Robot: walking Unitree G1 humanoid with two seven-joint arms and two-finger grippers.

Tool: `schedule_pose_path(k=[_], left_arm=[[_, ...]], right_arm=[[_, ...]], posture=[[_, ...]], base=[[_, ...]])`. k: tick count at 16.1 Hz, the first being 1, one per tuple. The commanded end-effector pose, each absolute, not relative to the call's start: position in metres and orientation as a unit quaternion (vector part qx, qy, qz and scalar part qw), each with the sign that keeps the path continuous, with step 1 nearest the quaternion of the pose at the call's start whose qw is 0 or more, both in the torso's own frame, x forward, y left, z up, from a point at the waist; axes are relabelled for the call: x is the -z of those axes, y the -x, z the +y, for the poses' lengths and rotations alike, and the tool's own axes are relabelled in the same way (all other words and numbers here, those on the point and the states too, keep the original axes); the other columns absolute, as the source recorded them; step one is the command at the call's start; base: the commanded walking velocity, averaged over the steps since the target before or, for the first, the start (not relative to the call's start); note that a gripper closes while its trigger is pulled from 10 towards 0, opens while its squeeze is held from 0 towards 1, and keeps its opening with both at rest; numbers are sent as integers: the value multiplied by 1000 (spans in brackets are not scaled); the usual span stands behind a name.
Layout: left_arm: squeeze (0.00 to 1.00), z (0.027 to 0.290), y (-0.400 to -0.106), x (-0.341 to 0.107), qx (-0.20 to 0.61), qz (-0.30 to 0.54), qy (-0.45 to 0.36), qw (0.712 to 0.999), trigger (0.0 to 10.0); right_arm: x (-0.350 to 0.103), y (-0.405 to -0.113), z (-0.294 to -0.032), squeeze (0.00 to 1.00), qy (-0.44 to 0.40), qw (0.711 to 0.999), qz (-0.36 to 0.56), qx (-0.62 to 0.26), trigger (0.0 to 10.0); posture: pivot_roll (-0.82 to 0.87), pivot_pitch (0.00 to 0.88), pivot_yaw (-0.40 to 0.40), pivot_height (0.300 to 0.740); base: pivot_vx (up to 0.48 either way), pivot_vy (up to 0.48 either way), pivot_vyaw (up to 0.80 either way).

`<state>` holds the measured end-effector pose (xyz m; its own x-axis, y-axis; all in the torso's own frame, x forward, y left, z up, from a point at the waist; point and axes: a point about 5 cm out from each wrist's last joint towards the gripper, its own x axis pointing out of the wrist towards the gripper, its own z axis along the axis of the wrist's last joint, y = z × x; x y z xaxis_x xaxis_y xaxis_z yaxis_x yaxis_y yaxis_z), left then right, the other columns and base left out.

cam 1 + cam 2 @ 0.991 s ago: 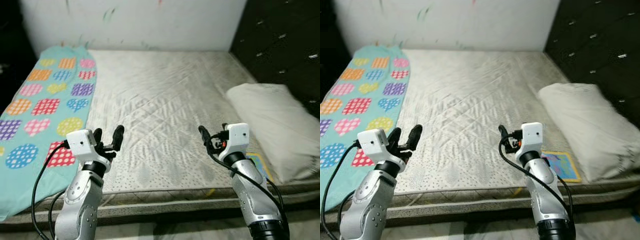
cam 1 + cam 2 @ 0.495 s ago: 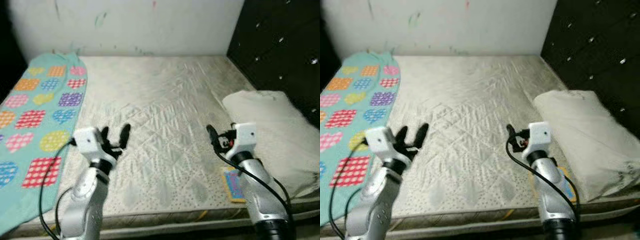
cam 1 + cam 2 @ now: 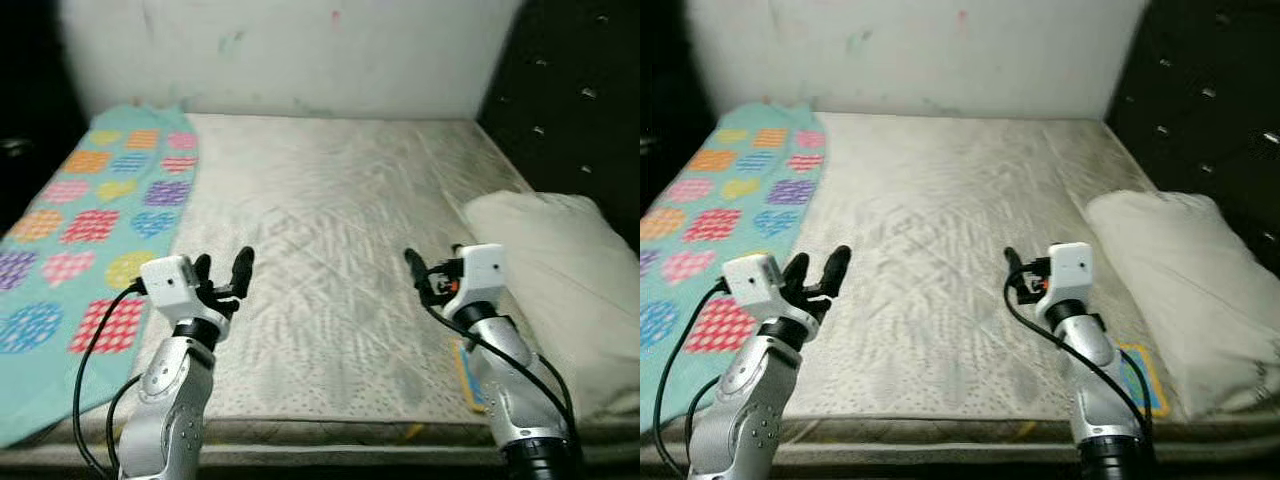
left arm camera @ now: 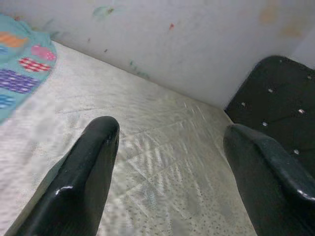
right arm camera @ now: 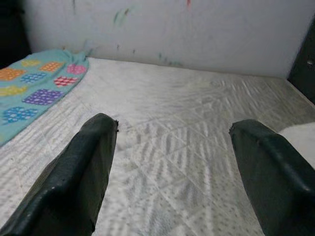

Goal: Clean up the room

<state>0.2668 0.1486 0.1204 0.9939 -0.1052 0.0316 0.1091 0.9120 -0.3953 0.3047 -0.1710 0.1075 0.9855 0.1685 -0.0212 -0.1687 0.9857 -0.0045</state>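
Observation:
A bare quilted mattress point(image 3: 330, 190) lies before me. A teal blanket point(image 3: 90, 215) with coloured patches lies along its left side. A white pillow point(image 3: 560, 280) rests at the right. A small colourful flat item point(image 3: 1140, 375), perhaps a book or card, lies near the front right edge beside my right arm. My left gripper point(image 3: 224, 265) is open above the mattress, just right of the blanket. My right gripper point(image 3: 430, 268) is open above the mattress, left of the pillow. In both wrist views the black fingers point(image 4: 93, 162) point(image 5: 88, 167) are wide apart with nothing between them.
A white wall point(image 3: 300, 50) with paint marks runs behind the bed. A dark tufted panel point(image 3: 575, 90) stands along the right side. The mattress's front edge point(image 3: 330, 430) is right below my arms.
The whole picture has shifted as my head moved. Both arms stay raised over the mattress's front part, with their fingers open as before.

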Motion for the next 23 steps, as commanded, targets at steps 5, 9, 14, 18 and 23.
schedule_pose_path(k=[5, 9, 14, 18, 23], left_arm=[[0, 151, -268, -121, 50, -4, 204, 978, 10000], [0, 151, -269, -122, 48, -5, 205, 978, 10000], [0, 151, -269, -122, 46, -5, 207, 977, 10000], [0, 151, -270, -122, 44, -5, 209, 977, 10000], [0, 151, -271, -122, 44, -4, 208, 977, 10000]], right_arm=[[-110, -306, -166, 0, 5, 995, 5, -96, 10000], [-111, -306, -166, 0, 5, 995, 5, -97, 10000], [-111, -307, -165, 0, 6, 995, 6, -98, 10000], [-110, -307, -165, 0, 8, 995, 7, -102, 10000], [-109, -306, -161, 0, 13, 994, 7, -110, 10000]], posture=[[-79, 0, -35, 740], [-81, 0, -35, 740], [-83, 0, -36, 740], [-85, 0, -38, 740], [-86, 0, -36, 740]], base=[[0, 480, 0], [0, 480, -123], [0, 480, -205], [0, 480, 0], [0, 480, 0]])
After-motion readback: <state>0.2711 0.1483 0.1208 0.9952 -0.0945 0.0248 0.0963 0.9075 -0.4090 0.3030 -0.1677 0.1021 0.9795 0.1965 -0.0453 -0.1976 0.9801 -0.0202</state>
